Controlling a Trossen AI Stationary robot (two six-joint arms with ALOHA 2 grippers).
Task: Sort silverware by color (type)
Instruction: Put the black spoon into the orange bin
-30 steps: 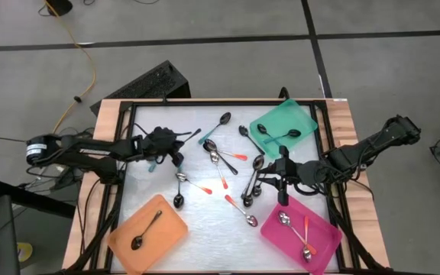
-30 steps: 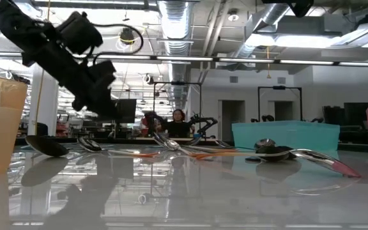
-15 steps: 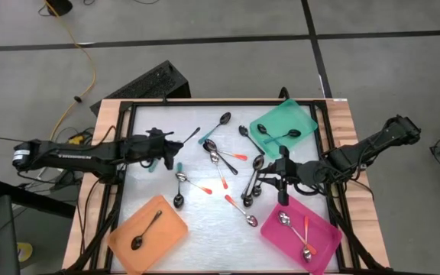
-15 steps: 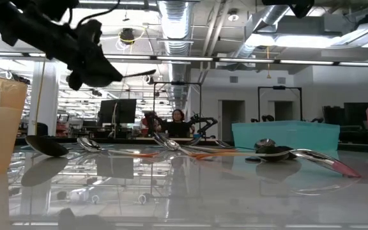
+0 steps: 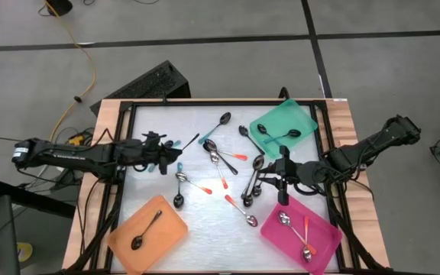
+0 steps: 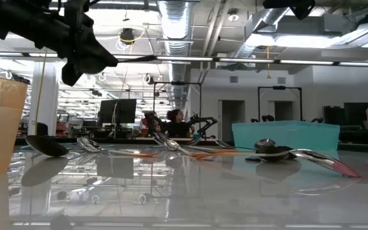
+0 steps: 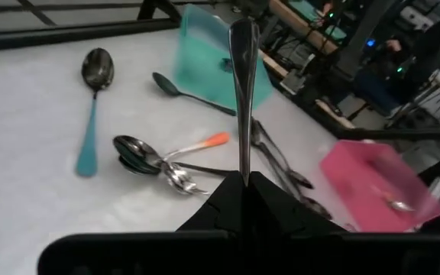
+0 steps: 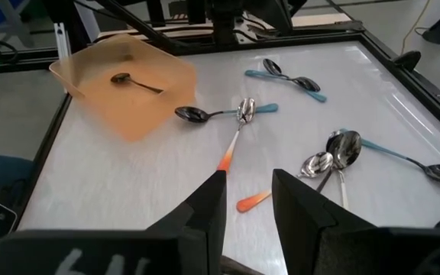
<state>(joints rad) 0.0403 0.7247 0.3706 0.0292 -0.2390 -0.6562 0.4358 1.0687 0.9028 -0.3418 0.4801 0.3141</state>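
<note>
The left gripper point(image 5: 176, 155) hangs above the left part of the table point(image 5: 205, 221), its fingers pinched tight on the handle of a dark spoon point(image 7: 242, 84) that sticks straight out past the fingertips, lifted clear of the surface; in the low view the same spoon point(image 6: 133, 59) shows as a thin bar held level, high over the table. The right gripper point(image 5: 282, 169) waits over the right side, just left of the gap between the teal tray point(image 5: 284, 127) and the pink tray point(image 5: 300, 234); its fingers point(image 8: 205, 206) stand partly apart with nothing between them. Loose spoons point(image 5: 220, 156) lie scattered across the middle of the table, some with orange tips, some with teal handles, some dark. The orange tray point(image 5: 148, 234), near left, holds one dark spoon; the teal tray, far right, holds two; the pink tray, near right, holds two or three, one with an orange handle. A person point(image 6: 171, 122) sits far off in the room behind.
</note>
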